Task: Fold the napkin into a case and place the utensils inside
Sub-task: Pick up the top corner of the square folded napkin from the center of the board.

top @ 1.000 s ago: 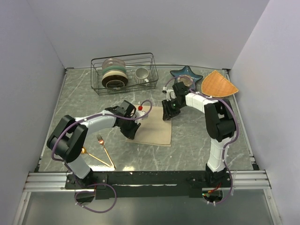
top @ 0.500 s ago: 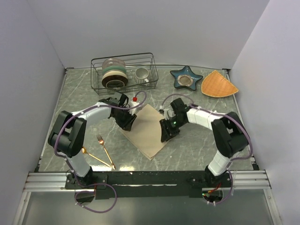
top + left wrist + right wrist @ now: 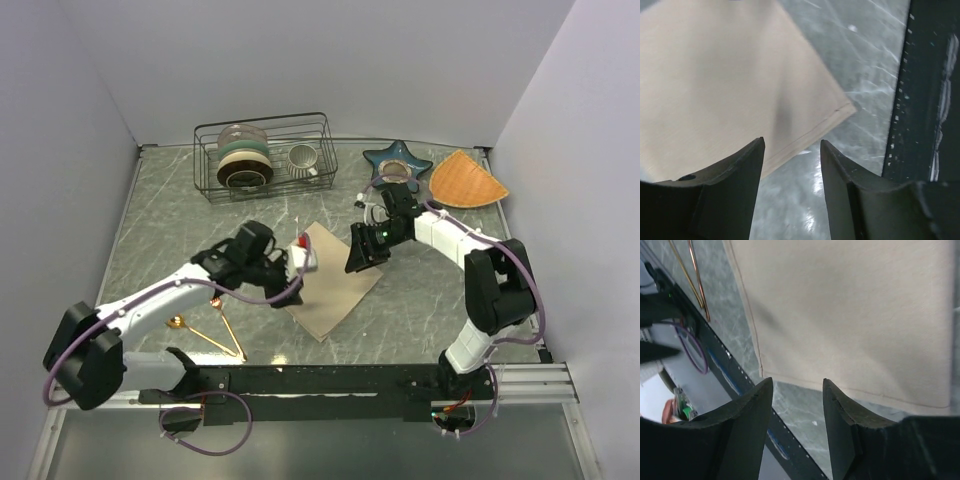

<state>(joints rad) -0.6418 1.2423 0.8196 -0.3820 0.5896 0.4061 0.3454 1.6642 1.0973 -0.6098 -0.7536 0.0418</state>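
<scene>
The beige napkin [image 3: 335, 282] lies flat on the table as a folded rectangle turned on a diagonal. It fills the left wrist view [image 3: 715, 75] and the right wrist view [image 3: 850, 315]. My left gripper [image 3: 298, 270] hovers over its left edge, open and empty [image 3: 792, 142]. My right gripper [image 3: 357, 262] hovers at its far right edge, open and empty [image 3: 797, 381]. The gold fork [image 3: 222, 316] and gold spoon [image 3: 190, 328] lie on the table to the left of the napkin, near the front rail. They show in the right wrist view [image 3: 690, 275].
A wire dish rack [image 3: 262, 155] with bowls and a cup stands at the back left. A blue star-shaped dish [image 3: 397, 165] and an orange wedge mat [image 3: 465, 180] lie at the back right. The black front rail [image 3: 330, 378] runs along the near edge.
The napkin has been turned from square-on to diagonal. My left gripper has risen above its left edge, and my right gripper has risen above the far right edge.
</scene>
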